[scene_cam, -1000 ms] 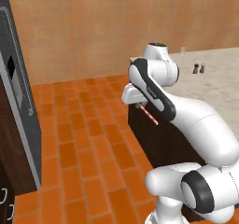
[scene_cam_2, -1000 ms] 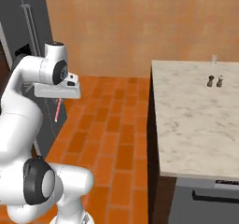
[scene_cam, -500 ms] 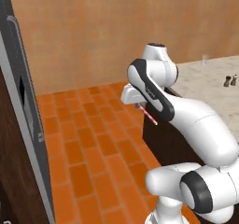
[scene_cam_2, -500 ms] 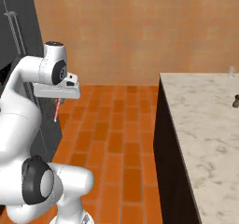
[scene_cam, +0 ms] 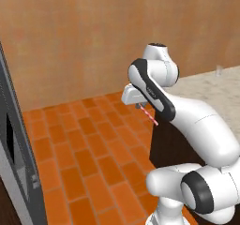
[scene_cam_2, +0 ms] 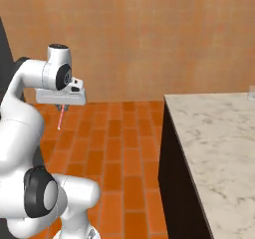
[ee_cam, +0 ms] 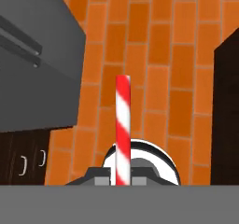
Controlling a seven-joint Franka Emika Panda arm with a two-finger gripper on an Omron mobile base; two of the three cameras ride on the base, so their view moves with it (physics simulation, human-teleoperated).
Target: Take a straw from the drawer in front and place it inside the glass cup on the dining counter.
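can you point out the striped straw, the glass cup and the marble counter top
thin red and white striped straw point(ee_cam: 123, 125), hand view, middle of its shaft
small clear glass cup point(scene_cam_2: 252, 92), right base view, its side at the picture's edge
light beige marbled dining counter point(scene_cam_2: 219, 138), right base view, bare middle of the top

Arm raised, elbow bent, wrist level; pincer point(scene_cam: 139, 105) pointing down, clamped on straw point(scene_cam: 150, 115).

Straw point(ee_cam: 123, 125): smooth, matt red and white stripes, like paper or plastic. Dining counter point(scene_cam_2: 219, 143): polished pale marbled stone top on a dark wood base. Glass cup point(scene_cam: 219, 70): clear glass, faintly seen. Floor point(scene_cam: 89, 153): matt orange brick tiles with pale joints. Wall point(scene_cam_2: 149, 34): mottled orange plaster. Fridge point(ee_cam: 32, 78): smooth dark grey metal.
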